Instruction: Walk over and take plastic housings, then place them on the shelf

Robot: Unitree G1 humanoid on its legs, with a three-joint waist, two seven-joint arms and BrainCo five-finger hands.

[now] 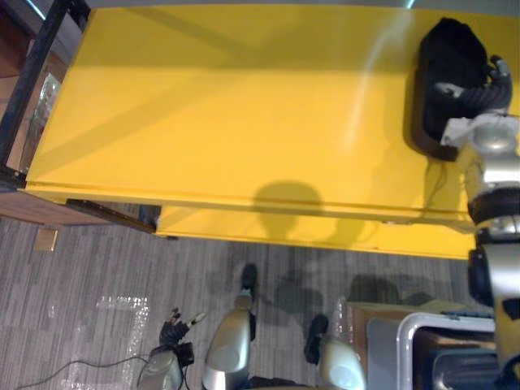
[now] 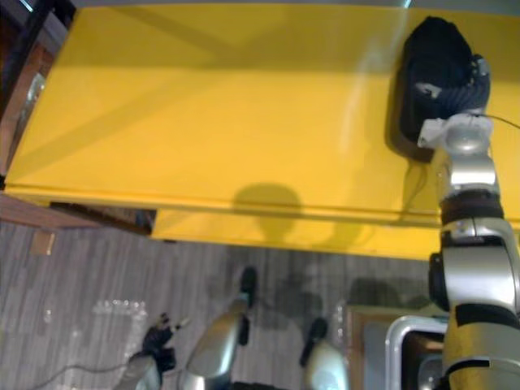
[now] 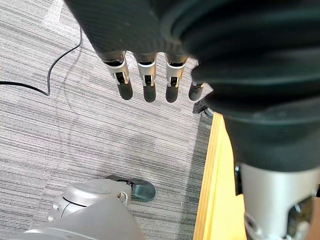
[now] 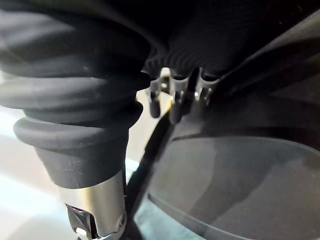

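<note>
The right hand (image 1: 478, 88) lies on the black plastic housing (image 1: 445, 57), fingers (image 4: 175, 102) against it; whether they clasp it I cannot tell. The housing sits at the right end of the yellow shelf (image 1: 227, 122). The left hand (image 3: 145, 82) hangs straight-fingered over grey carpet (image 3: 75, 135).

1. Glossy yellow flat shelf board (image 1: 227, 114) spans most of both head views. Its long front edge runs left to right.
2. A second yellow board (image 1: 211, 223) shows just under that front edge, set lower.
3. On the top board lies one black rounded plastic housing (image 1: 447, 57), flat, at the far right and towards the back.
4. Below is a grey striped carpet floor (image 1: 106, 276). A small tan square piece (image 1: 45, 239) lies on it at the left, near the black frame post (image 1: 36, 69).
</note>
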